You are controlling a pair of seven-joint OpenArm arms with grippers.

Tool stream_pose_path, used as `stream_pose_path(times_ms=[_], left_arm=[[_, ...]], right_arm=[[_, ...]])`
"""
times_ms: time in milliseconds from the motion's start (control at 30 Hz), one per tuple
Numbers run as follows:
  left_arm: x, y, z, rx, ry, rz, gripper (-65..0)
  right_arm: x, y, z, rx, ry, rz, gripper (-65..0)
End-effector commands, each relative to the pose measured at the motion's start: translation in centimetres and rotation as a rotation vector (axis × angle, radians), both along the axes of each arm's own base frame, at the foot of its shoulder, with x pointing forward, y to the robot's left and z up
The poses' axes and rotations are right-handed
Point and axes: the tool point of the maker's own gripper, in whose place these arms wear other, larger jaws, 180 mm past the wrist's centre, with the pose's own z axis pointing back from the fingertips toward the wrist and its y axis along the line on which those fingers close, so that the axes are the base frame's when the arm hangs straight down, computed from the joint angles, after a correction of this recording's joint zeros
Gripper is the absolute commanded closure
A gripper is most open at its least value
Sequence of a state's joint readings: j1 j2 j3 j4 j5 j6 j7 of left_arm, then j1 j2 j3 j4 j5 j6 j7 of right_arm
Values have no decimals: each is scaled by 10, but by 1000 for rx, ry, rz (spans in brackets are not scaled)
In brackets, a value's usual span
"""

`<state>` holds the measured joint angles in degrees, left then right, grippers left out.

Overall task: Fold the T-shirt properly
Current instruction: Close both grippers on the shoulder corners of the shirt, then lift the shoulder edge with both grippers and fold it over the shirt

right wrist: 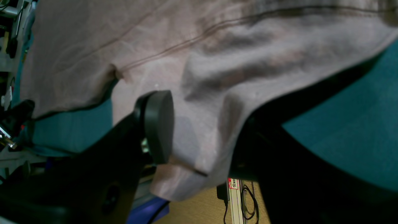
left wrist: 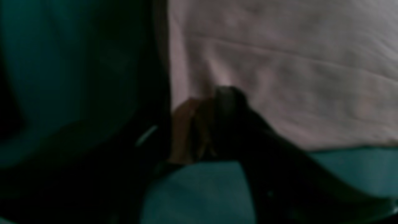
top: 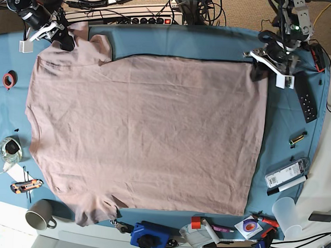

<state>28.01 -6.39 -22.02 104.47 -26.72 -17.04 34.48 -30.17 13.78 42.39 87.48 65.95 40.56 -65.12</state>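
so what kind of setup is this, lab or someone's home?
Looks like a robotics lab bench, not a home. A teal table cloth covers the work surface under the T-shirt, a power strip with tangled cables sits along the far edge, and a remote and markers lie around.

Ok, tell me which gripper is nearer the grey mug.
Right. The right gripper is at the T-shirt's far sleeve, on the grey mug's side; the left gripper is at the opposite far corner.

Showing dim and heavily blurred in the left wrist view; sharper but shadowed in the right wrist view; lighting evenly, brightly overhead.
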Motion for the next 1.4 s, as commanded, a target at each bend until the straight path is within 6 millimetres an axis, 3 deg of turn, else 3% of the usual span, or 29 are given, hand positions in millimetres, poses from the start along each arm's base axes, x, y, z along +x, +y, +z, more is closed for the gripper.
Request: stream_pose_path(times_ms=[0, 100, 167, 267, 433, 700, 900, 1233, 1367], left_arm=[[-19, -4, -15, 10, 101, -34, -130], [-18, -4, -15, 10, 99, -34, -66], [-18, -3, -15, 12, 101, -24, 0], [-16, 1, -15, 15, 100, 0, 0], [-13, 0, -9, 19, 83, -10, 0], [-18, 16, 7, 68, 85, 5, 0], [-35, 29, 12, 17, 110, 59, 0], [-88, 62, 19, -72, 177, 142, 0], [-101, 76, 25, -89, 176, 197, 0]], right_arm=[[-24, -1, -17, -33, 133, 41, -291], [-23, -1, -16, -33, 132, 40, -256], [-23, -1, -16, -33, 130, 39, -148], [-23, -2, -16, -35, 129, 37, 0], [-19, -3, -9, -58, 112, 57, 0], [-1, -22, 47, -198, -17, 63, 0], [-19, -32, 69, -260, -23, 53, 0], [-60, -31, 74, -219, 62, 62, 0], [-66, -38, 80, -227, 62, 42, 0]])
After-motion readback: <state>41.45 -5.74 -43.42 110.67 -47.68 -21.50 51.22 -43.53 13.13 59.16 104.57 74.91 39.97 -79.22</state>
